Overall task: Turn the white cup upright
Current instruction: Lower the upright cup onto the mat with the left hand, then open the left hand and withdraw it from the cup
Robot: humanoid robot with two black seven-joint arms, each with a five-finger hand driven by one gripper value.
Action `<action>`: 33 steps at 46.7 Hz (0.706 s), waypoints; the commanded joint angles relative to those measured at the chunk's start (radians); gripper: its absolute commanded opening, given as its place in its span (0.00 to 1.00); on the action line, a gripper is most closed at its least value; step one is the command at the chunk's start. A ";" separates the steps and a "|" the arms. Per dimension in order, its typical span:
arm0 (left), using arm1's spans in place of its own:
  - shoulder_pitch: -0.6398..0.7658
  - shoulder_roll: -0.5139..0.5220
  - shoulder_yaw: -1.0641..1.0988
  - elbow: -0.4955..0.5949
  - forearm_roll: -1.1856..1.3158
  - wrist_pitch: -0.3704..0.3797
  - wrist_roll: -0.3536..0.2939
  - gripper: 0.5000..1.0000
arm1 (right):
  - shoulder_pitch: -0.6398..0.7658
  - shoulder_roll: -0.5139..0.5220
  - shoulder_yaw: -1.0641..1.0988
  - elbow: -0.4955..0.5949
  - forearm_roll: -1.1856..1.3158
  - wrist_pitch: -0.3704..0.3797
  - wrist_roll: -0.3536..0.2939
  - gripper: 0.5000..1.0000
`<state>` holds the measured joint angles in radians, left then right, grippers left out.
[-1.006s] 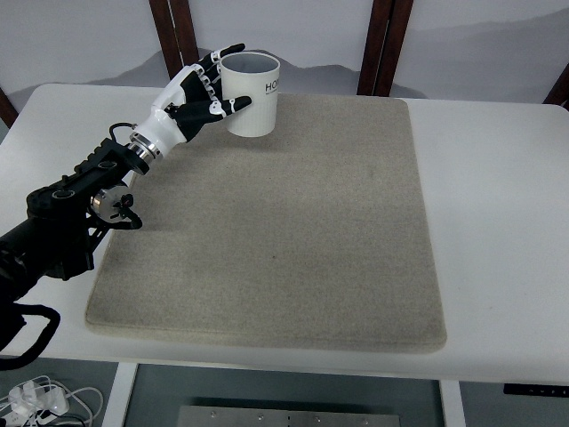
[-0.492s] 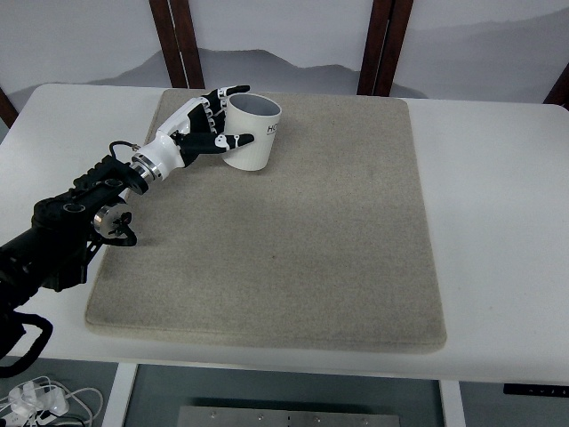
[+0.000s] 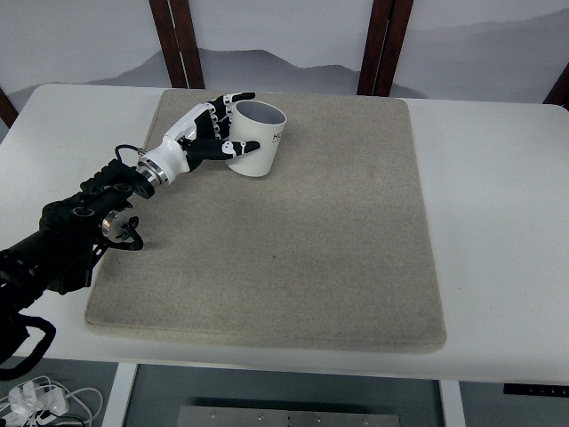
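A white cup [image 3: 260,140] with dark print is held tilted, mouth up, low over the beige mat [image 3: 293,231] near its far left corner. My left hand [image 3: 238,124] comes in from the left on a black arm and wraps the cup's left side. The thumb [image 3: 238,148] lies across the cup's front and the other fingers [image 3: 224,100] curl around its back rim. The cup's base is not resting flat on the mat. The right arm does not show.
The mat covers most of a white table [image 3: 498,196]. Two dark wooden posts [image 3: 178,36] rise behind the table's far edge. White cables [image 3: 40,398] lie on the floor at the lower left.
The left hand has brought the cup down from above the mat's far edge and slightly nearer, so it is now held low over the mat. The grip looks unchanged.
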<state>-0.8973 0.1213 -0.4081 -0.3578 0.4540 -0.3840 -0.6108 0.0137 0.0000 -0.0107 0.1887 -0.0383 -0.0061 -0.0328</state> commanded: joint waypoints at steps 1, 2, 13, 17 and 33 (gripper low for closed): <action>0.000 0.000 0.000 -0.003 -0.002 -0.001 0.000 0.95 | 0.000 0.000 0.000 0.000 0.000 -0.002 -0.001 0.90; 0.000 0.000 -0.001 -0.004 -0.002 -0.001 0.000 1.00 | 0.000 0.000 0.000 0.000 0.000 0.000 0.001 0.90; -0.005 -0.002 -0.011 -0.012 -0.005 -0.012 0.000 1.00 | 0.000 0.000 0.000 0.000 0.000 0.000 0.001 0.90; -0.006 0.000 -0.014 -0.024 -0.005 -0.013 0.000 1.00 | 0.000 0.000 0.000 0.000 0.000 0.000 0.001 0.90; -0.020 0.008 -0.017 -0.026 -0.012 -0.038 0.000 1.00 | 0.000 0.000 0.000 0.000 0.000 -0.002 -0.001 0.90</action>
<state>-0.9164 0.1268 -0.4241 -0.3837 0.4453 -0.4170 -0.6108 0.0138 0.0000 -0.0107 0.1887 -0.0384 -0.0065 -0.0328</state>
